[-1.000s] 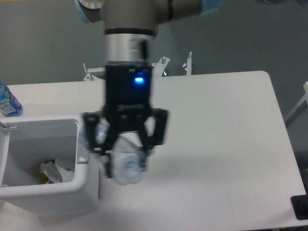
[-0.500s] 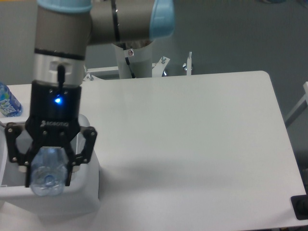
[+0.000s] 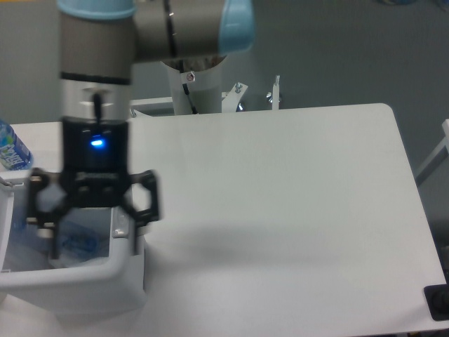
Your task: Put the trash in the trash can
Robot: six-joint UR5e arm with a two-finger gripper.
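The slim clear blue-tinted plastic bottle (image 3: 78, 242) is lying inside the boxy white plastic trash can (image 3: 84, 284), its blurred, pale blue body showing against the bin's inner wall. It is sitting just below the black two-finger gripper (image 3: 91, 235), between the spread fingers (image 3: 49, 232) and apart from them as far as the blur lets one tell. The gripper is hanging over the bin's opening with its jaws standing wide apart, holding nothing; a blue light is glowing on its body. The trash can is standing at the front left corner of the white worktop (image 3: 280, 203), its thick rounded rim facing the camera. A second bottle with a bright blue-and-white label (image 3: 10, 149) is standing at the worktop's left edge, behind the bin and well apart from the gripper.
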